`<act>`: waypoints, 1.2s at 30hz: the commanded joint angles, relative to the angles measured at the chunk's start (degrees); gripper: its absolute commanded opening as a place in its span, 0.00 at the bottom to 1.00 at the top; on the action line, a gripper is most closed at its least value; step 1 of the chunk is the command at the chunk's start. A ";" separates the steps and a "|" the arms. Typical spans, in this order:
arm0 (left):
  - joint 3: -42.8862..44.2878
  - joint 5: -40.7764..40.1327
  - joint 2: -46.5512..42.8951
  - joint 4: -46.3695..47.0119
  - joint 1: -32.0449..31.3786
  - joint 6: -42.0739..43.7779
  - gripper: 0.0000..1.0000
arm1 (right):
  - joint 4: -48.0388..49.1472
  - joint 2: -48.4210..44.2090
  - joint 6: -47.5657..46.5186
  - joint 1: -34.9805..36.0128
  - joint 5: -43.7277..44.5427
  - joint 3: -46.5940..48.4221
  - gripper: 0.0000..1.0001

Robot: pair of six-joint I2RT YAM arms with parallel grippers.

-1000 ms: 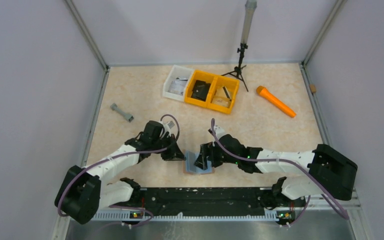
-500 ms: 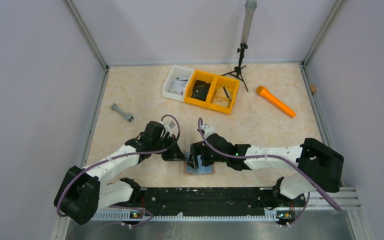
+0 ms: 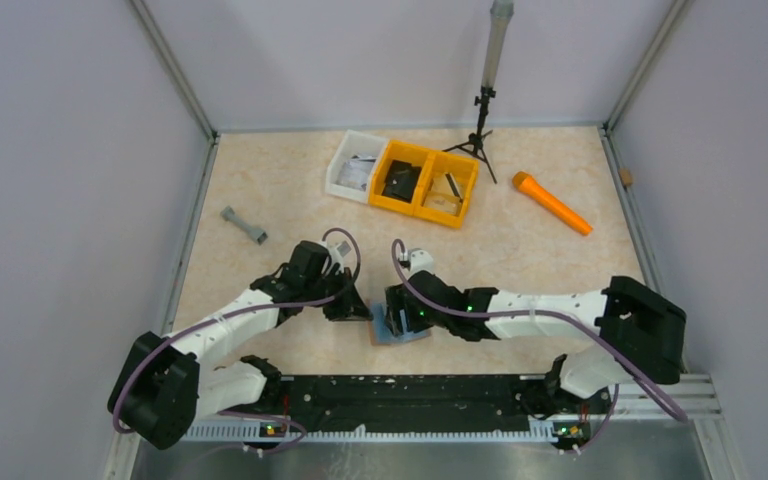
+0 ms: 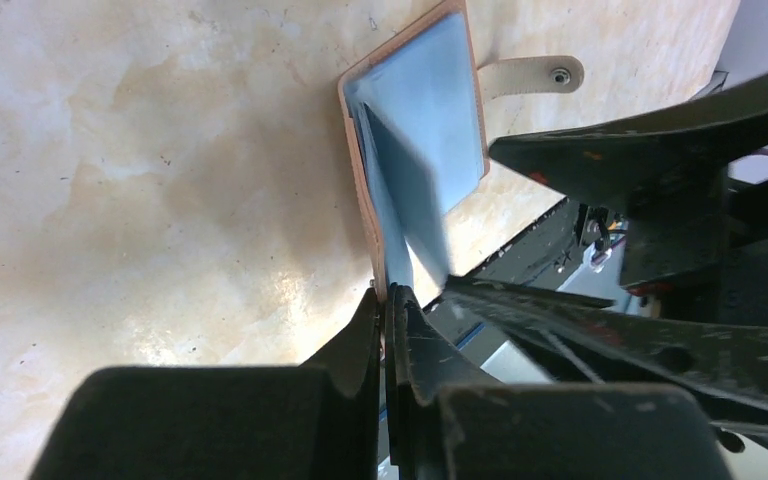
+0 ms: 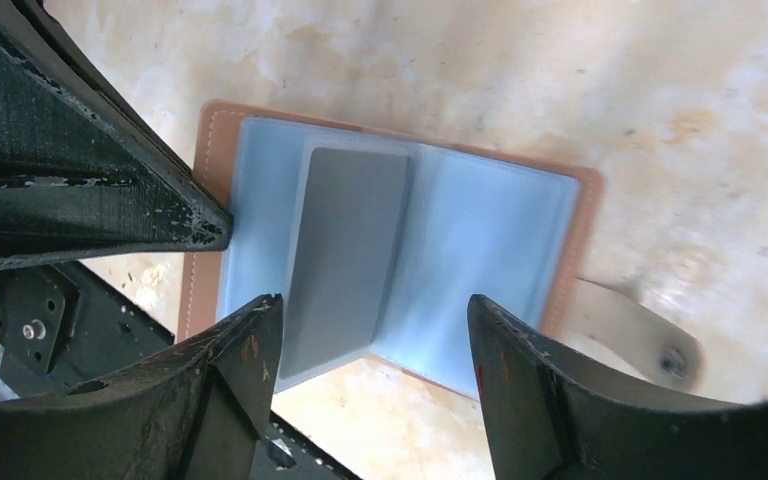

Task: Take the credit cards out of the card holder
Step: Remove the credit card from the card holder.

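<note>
Right wrist view: the right end effector (image 5: 370,312) hangs spread wide over the open card holder (image 5: 490,240), which lies on the worktop (image 5: 580,70) with a greyish card (image 5: 348,245) in its raised middle sleeve; the left end effector (image 4: 390,298) is clenched on the holder's edge. Farther back, in the top view, stand yellow bins (image 3: 428,182).

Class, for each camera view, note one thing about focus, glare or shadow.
Top view: even light, soft shadows under the arms. Left wrist view: the left end effector is dark and blurred, glare on the table beside it. Right wrist view: the card holder is fairly sharp, its tab smeared.
</note>
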 commanded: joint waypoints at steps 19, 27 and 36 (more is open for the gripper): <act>-0.12 1.04 0.96 4.29 -0.12 -0.22 0.19 | 2.22 -22.30 3.69 -8.60 -1.06 -18.94 0.81; -2.79 3.86 5.46 13.28 -0.12 -1.76 0.59 | 7.88 -9.83 2.51 -9.06 -1.60 -14.27 0.71; -4.95 8.82 11.83 26.04 -0.12 -4.41 0.13 | 14.35 -8.57 3.66 -9.30 -4.47 -16.04 0.62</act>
